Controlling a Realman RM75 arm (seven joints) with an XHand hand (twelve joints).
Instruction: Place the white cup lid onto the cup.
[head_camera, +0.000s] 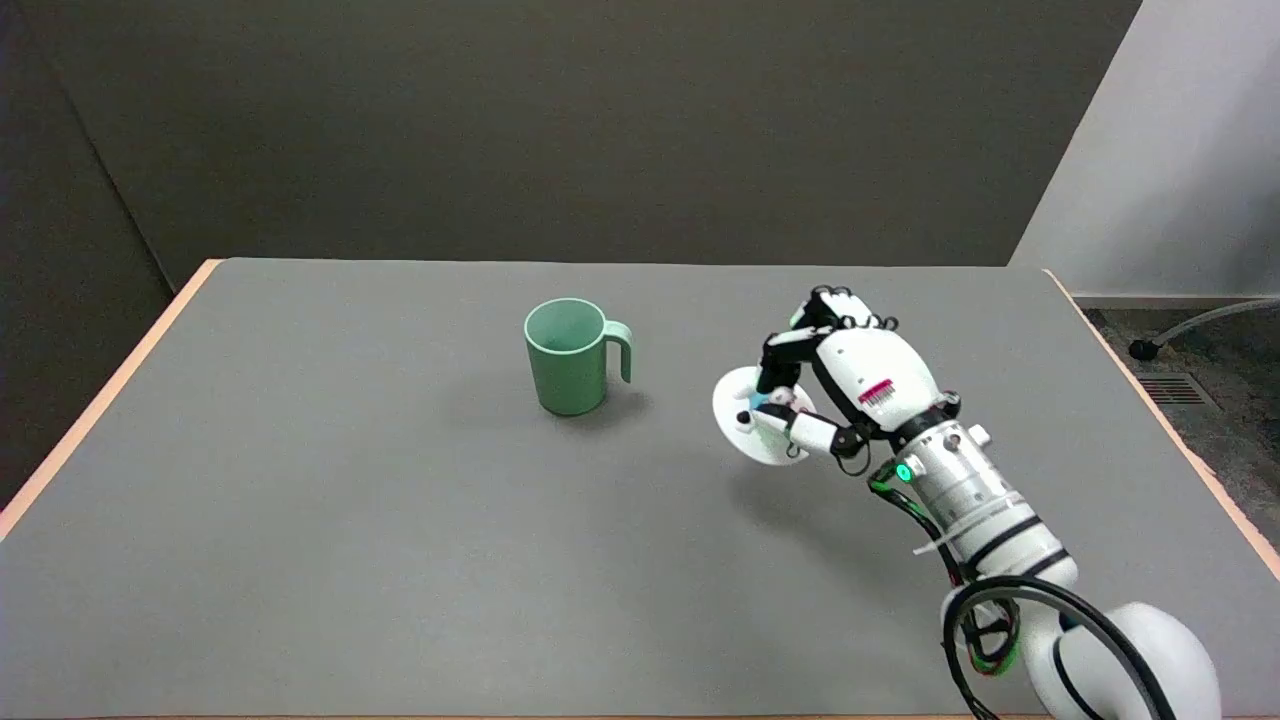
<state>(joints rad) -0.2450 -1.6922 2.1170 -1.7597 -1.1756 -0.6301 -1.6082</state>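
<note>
My right hand (835, 385) has the white cup lid (745, 415) pinched between thumb and fingers, the fingers closed at its middle while the thumb presses from the near side. The lid is a thin, round disc of smooth, glossy plastic, and I hold it tilted, its face turned toward the left so that it reads as an oval. It sits at the left tip of my hand, lifted off the table (350, 560) (its soft shadow falls on the surface below and slightly nearer). A small blue spot shows just where my fingers meet the lid; I cannot tell whether it belongs to the lid or to my hand.

My hand itself is hard white shell over black links, with a small pink-red patch on its back. Behind it my wrist is a ribbed metallic cylinder carrying a green light, and black cables loop down beside my white forearm toward the lower right corner.

The cup (567, 357) stands upright well to the left of the lid, apart from it. It is a pale green mug, matte, with a plain cylindrical body, an open mouth and a squared handle pointing right, toward my hand.

The table is covered in a flat grey mat with a faintly felted look, and a pale wood edge shows along its sides.
</note>
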